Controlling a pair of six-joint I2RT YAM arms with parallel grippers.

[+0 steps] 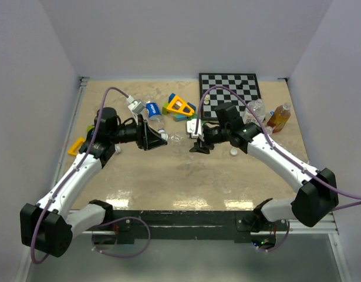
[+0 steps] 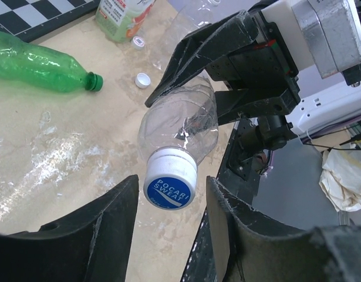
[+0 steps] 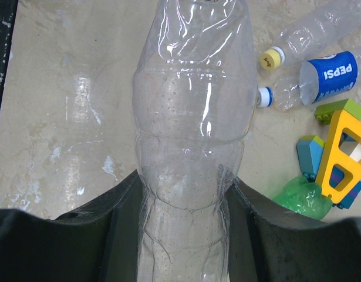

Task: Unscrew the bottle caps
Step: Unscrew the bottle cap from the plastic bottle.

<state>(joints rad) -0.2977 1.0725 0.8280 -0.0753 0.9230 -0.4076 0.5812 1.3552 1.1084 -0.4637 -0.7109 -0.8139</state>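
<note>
Above table (image 1: 186, 176): right end effector (image 3: 183, 197) clamps bottle (image 3: 192, 117); left end effector (image 2: 171, 189) open astride cap (image 2: 170, 176). Thin wall may buckle w/ torque.

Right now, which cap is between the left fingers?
The Pocari Sweat cap, on the clear bottle; the green cap and loose white cap lie farther off.

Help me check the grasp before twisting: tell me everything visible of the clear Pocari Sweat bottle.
The bottle is clear, thin, dented plastic, seemingly empty. Its white cap, blue-topped, reading POCARI SWEAT, is on. The right tool clamps its body, lifted off the table; the cap lies between the open fingers of the left tool, untouched.
</note>
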